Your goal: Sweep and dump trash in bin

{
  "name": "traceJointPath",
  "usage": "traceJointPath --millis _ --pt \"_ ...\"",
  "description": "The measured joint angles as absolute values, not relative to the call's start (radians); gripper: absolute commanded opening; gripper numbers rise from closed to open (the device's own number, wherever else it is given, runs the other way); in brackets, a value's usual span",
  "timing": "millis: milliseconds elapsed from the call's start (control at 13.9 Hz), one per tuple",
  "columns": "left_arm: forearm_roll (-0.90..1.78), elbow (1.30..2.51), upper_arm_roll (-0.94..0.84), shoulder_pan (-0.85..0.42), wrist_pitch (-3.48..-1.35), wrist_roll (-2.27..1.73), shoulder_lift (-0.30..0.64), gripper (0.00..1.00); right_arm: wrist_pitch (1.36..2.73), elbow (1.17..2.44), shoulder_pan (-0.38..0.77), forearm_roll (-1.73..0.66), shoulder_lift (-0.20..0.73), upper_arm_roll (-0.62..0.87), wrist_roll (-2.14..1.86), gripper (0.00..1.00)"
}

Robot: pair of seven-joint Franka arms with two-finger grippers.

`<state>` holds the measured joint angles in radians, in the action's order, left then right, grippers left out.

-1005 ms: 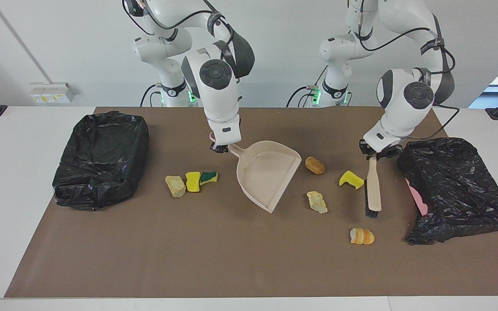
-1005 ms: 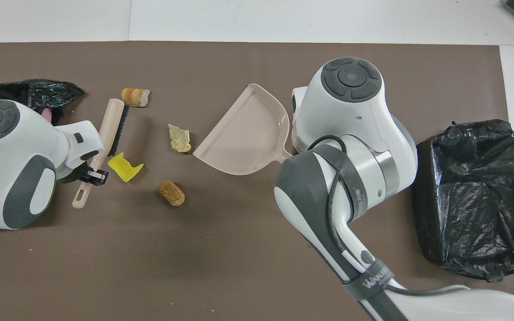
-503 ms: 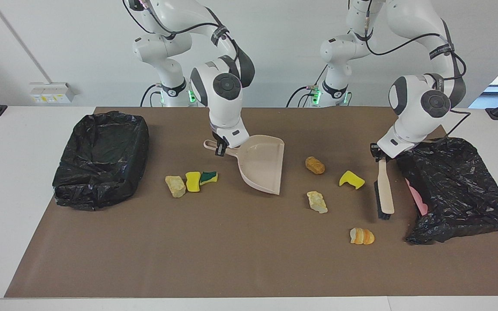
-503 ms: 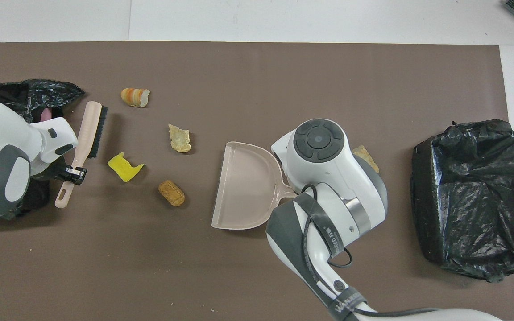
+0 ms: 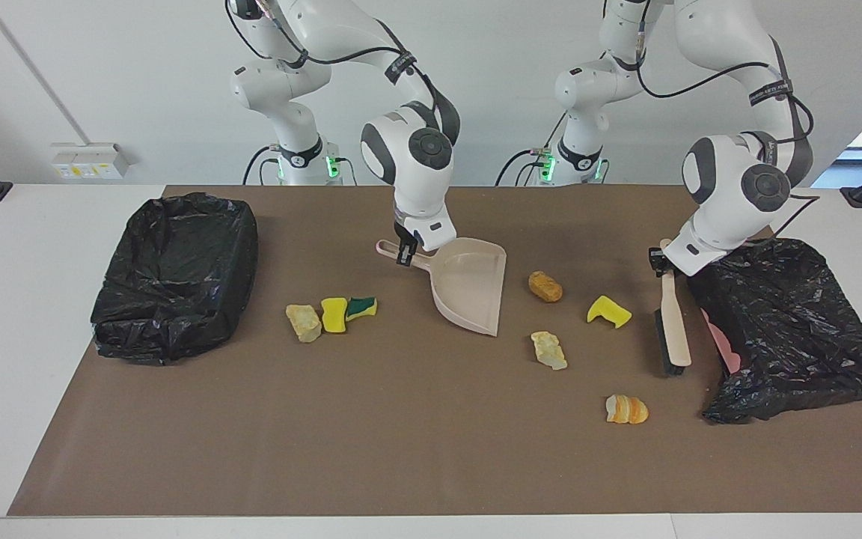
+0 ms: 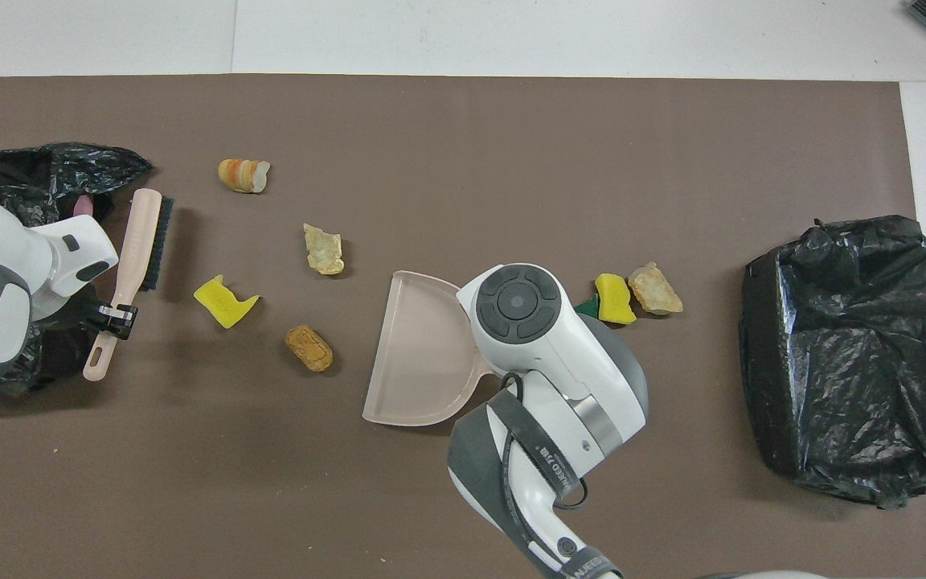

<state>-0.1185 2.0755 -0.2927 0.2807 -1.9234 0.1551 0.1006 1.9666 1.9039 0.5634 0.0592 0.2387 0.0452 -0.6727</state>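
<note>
While the right gripper [image 5: 404, 253] pinches the beige plastic dustpan [image 5: 471, 293] by its handle mid-tabletop, the left gripper [image 5: 660, 261] has its fingers pressed on the beige black-bristled brush [image 5: 673, 326] beside a crumpled black bin bag [image 5: 790, 322]. Seven small yellow, beige and brown trash scraps [image 5: 549, 349] lie on the brown mat [image 5: 371, 434], four between dustpan and brush, three toward the other black-lined bin [image 5: 176, 273].

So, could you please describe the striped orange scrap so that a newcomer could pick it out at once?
Start at the crumpled black bag at the left arm's end of the table, then find the brush beside it. The scrap lies alone, farther from the robots than the brush, the only piece banded orange and white.
</note>
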Motion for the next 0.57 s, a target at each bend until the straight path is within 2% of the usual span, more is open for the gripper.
traceJointPath --millis 144,359,575 --pt "-0.118 2.118 -0.305 0.251 -1.912 0.154 0.078 0.0 1.985 1.912 0.571 0.059 0.243 0.045 -0.654 0.0" --pt "-0.099 2.195 -0.312 0.13 -1.91 0.024 0.017 0.0 1.985 1.913 0.572 0.059 0.245 0.045 -0.65 0.0" --pt "0.02 2.256 -0.316 0.036 -1.908 -0.136 -0.032 0.0 1.985 1.913 0.572 0.059 0.245 0.045 -0.65 0.0"
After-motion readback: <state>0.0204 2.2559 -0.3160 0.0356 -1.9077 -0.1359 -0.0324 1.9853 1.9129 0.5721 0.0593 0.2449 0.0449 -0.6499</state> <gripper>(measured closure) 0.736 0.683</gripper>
